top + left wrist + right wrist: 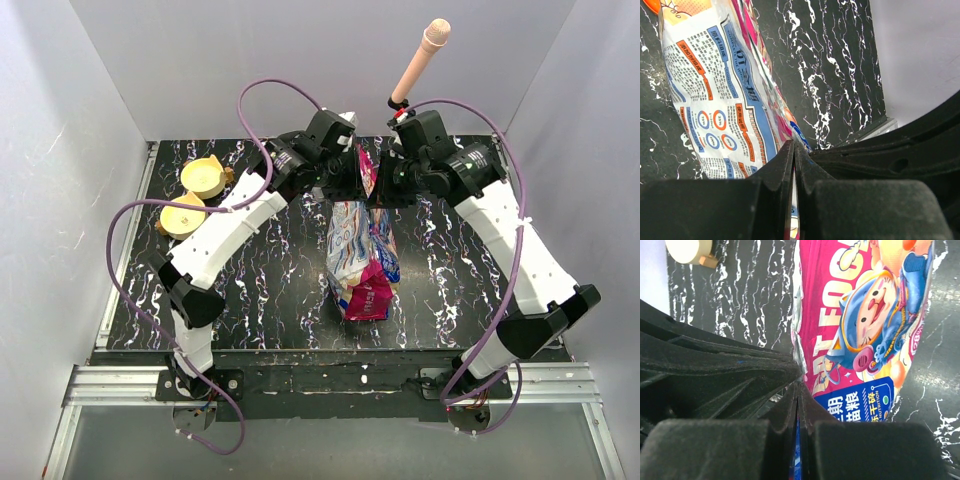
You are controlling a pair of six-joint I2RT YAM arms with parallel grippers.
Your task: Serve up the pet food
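Note:
The pet food bag [360,250], glossy white, blue and magenta-pink foil, hangs upright over the middle of the black marbled table [270,290], its bottom near the table. My left gripper [352,172] is shut on the bag's top edge from the left; its wrist view shows the white printed back [720,105]. My right gripper [378,178] is shut on the same top edge from the right; its wrist view shows the pink cartoon front [865,325]. No kibble shows. Two tan round bowls [205,178] [183,215] sit at the table's far left.
A pink microphone-like rod [420,58] stands up behind the right arm at the back wall. One bowl shows in the right wrist view [690,251]. White walls enclose the table on three sides. Purple cables loop over both arms.

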